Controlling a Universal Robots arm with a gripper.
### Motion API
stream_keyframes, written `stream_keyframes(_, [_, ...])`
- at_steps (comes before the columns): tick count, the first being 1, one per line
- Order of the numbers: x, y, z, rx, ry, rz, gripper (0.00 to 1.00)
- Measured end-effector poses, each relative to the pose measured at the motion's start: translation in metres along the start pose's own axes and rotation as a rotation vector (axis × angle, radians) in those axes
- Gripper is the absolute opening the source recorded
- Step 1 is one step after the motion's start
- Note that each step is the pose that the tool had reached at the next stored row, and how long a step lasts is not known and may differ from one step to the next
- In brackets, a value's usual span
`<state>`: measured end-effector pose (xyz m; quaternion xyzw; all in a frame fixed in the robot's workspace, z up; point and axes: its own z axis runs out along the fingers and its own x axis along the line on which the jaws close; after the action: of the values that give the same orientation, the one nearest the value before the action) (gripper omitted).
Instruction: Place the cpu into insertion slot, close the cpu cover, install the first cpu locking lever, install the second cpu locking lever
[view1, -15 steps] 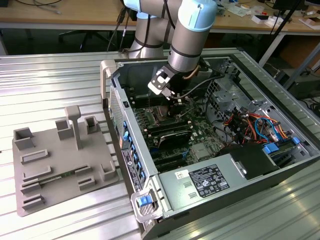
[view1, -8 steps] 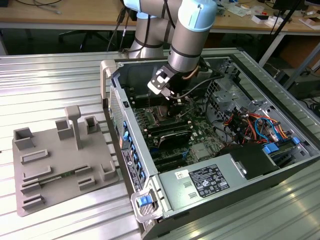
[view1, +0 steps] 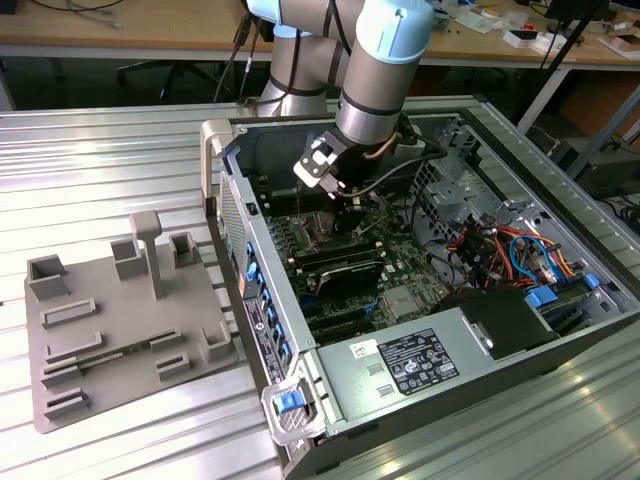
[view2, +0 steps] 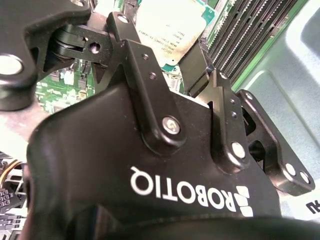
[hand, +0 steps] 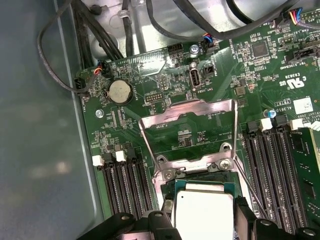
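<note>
Open computer case (view1: 262, 290): gripper (hand: 204, 222) clamped on the cpu (hand: 202, 206) at the insertion slot (hand: 220, 179); cpu cover (hand: 187, 107) hinged up, open

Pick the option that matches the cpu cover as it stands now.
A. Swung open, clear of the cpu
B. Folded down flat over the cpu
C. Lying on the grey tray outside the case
A: in the first wrist view the cpu cover stands swung open beyond its hinge, and the metal top of the cpu is bare.
</note>
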<state>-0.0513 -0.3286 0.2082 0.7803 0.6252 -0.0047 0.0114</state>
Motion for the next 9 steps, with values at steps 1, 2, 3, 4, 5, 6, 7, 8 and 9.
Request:
stream_keyframes(1, [0.0000, 0.0000, 0.0000, 0.0001, 0.0000, 0.002, 0.55])
stream_keyframes(2, [0.0001, 0.0000, 0.0001, 0.0001, 0.0001, 0.005, 0.55])
stream_keyframes(3, [0.0001, 0.0000, 0.0001, 0.0002, 0.0001, 0.010, 0.55])
stream_keyframes(4, [0.0001, 0.0000, 0.0001, 0.0003, -0.0001, 0.014, 0.55])
stream_keyframes(5, [0.0001, 0.0000, 0.0001, 0.0004, -0.0002, 0.018, 0.55])
stream_keyframes(6, [0.0001, 0.0000, 0.0001, 0.0005, -0.0003, 0.022, 0.55])
stream_keyframes(7, [0.0001, 0.0000, 0.0001, 0.0006, -0.0004, 0.025, 0.55])
stream_keyframes(8, [0.0001, 0.0000, 0.0001, 0.0007, -0.0004, 0.029, 0.55])
stream_keyframes(9, [0.0001, -0.0001, 0.0002, 0.0007, -0.0004, 0.031, 0.55])
